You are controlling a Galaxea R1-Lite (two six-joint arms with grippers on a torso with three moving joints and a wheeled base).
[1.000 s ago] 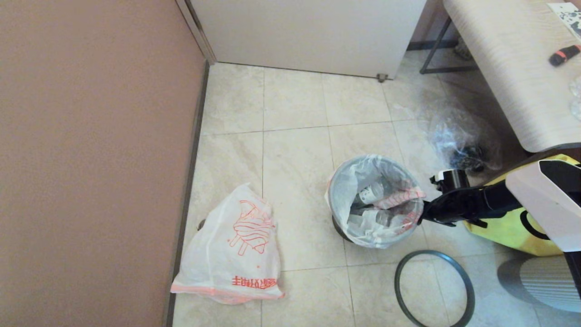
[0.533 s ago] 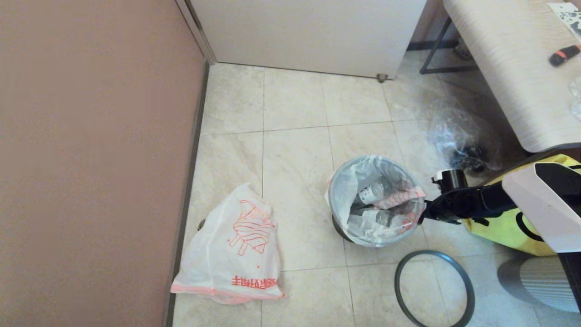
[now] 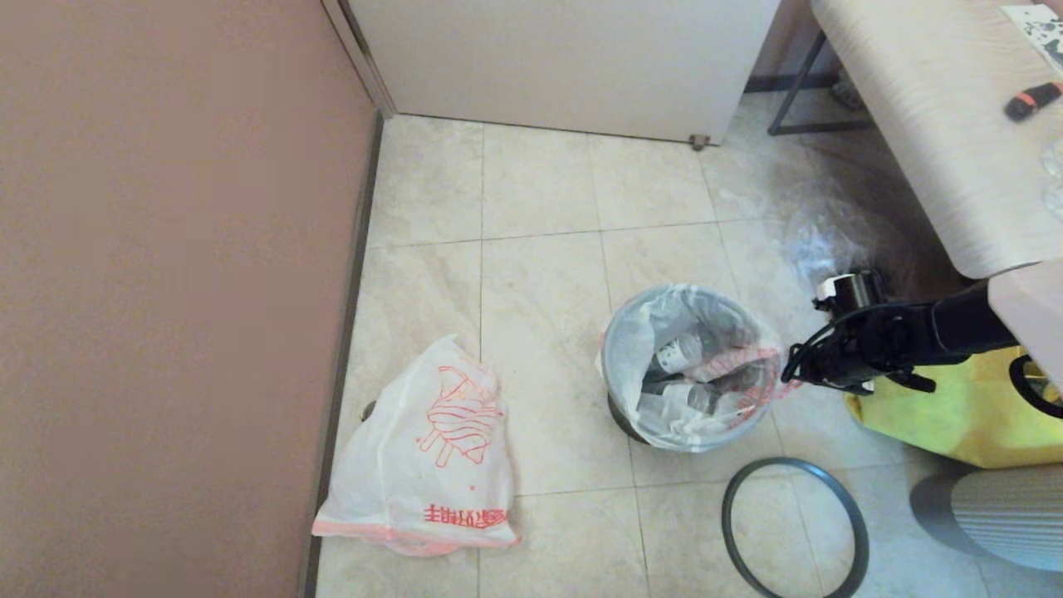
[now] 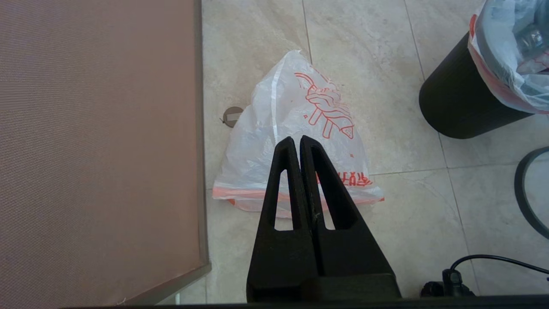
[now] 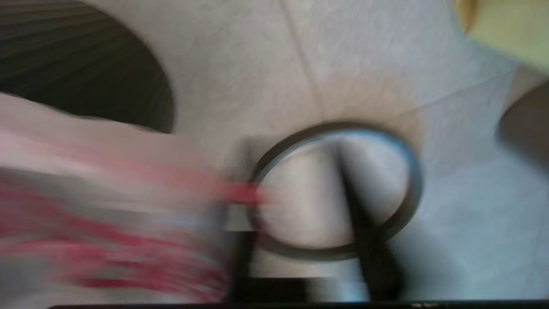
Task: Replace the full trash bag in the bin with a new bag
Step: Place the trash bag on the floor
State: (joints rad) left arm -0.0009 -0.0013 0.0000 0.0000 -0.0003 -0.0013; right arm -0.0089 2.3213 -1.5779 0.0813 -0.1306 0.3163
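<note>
The bin [image 3: 624,413] is seen standing on the tiled floor [image 3: 540,191], near the middle of the tiled area, with the full trash bag [image 3: 685,370] lining it and folded over its rim; clear bottles are seen through the plastic inside. The right claw [image 3: 789,375] is held at the bag's edge on the side of the bin facing the yellow tote [image 3: 938,407], and a strip of the bag's pinkish rim is seen drawn out toward it. In the right wrist view the picture is smeared, and the red-printed plastic [image 5: 128,214] is seen against one finger [image 5: 240,240]; whether the claw is closed on the plastic cannot be told. The dark-grey hoop [image 3: 795,528] is laid flat on the floor, apart from the bin, toward the near edge of the floor. The new bag [image 3: 432,453] is spread limp on the floor beside the wall [image 3: 166,291]. The left claw [image 4: 298,139] is held above that bag, its fingers pressed together with nothing between them.
</note>
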